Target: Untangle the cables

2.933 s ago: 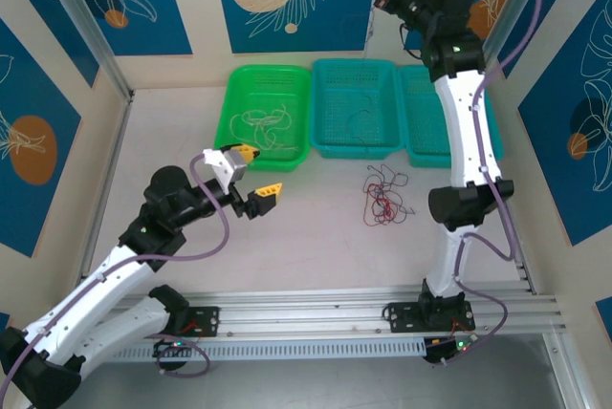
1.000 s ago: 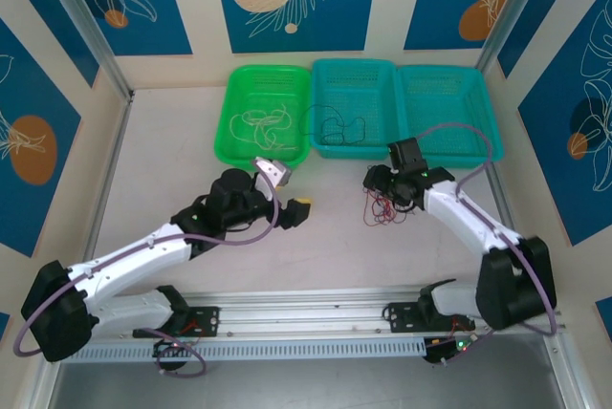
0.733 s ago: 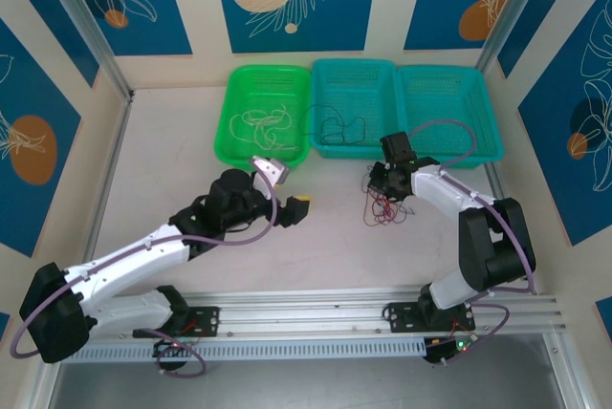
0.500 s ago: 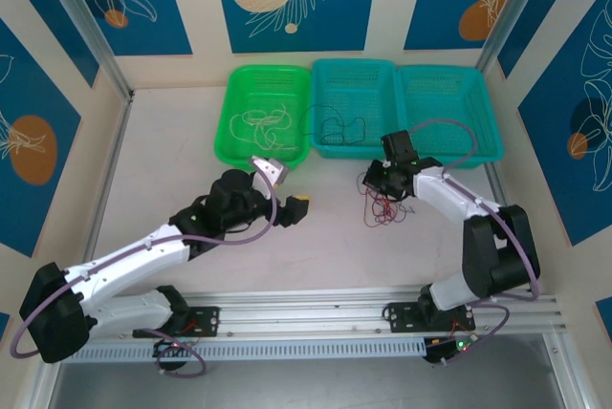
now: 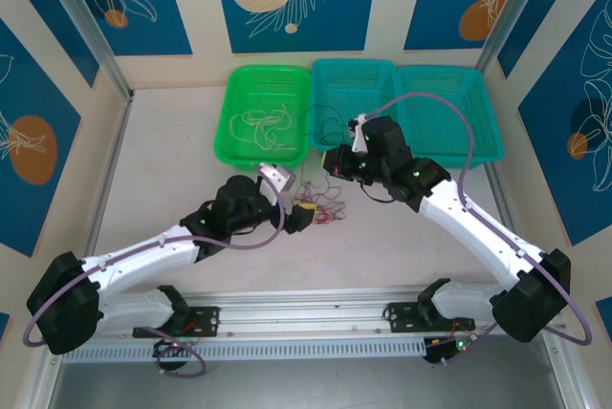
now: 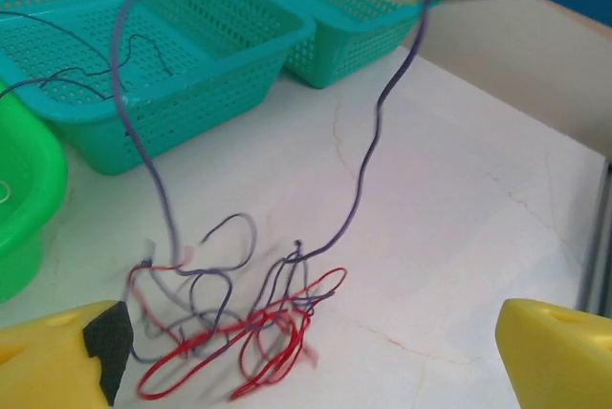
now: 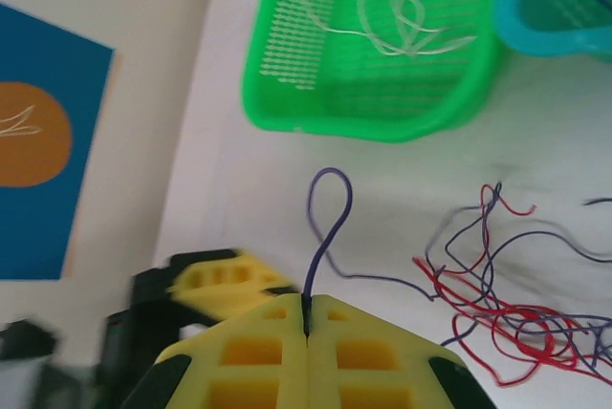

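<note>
With jaws pinched shut on one dark purple cable, the right gripper would best lift slowly while the wide-open, empty left gripper pins the red and purple tangle lying on the table by the green basket.

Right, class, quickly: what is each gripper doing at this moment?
Left gripper: open, fingers wide, holding nothing.
Right gripper: closed on a dark purple cable.

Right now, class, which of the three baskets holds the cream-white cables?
The green basket, leftmost in the row; cream-white cables lie curled inside it. The middle basket and the right basket are both teal.
</note>
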Motion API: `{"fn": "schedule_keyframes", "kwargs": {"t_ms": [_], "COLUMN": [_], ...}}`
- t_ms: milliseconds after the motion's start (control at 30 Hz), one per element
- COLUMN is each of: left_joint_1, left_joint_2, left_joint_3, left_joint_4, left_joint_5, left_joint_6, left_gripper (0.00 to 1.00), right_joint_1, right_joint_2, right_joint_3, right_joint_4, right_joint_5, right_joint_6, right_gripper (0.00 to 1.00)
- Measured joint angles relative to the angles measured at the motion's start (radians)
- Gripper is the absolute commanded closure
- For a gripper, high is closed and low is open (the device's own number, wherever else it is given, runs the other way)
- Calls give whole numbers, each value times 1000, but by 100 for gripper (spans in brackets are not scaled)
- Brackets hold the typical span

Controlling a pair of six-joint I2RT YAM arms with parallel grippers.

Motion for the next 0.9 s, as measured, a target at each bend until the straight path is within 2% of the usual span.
{"fn": "schedule_keyframes", "kwargs": {"t_ms": [233,367,600,733,900], "left_joint_1": [0,0,6,22,47], "left_joint_2": [128,259,409,414,398], "left_joint_3": [-5,-5,-18,-72,-163], "left_joint_4": [109,161,243,278,304], "left_joint_5": [-7,-86,-263,-326,-371], "left_joint_6": [105,109,43,-20,-86], "left_gripper": [1,4,23,24,24], "right_joint_1": [60,70,65,31,-69], "right_joint_2": [11,11,10,-8,-32], "right_joint_3": [79,125,257,317,385], "right_joint_4": [38,48,58,56,50], "right_joint_5": [-97,-124,-129,-113,-90], "right_joint_6": [-3,1,29,55,89], "right_gripper": [100,100,100,100,100]}}
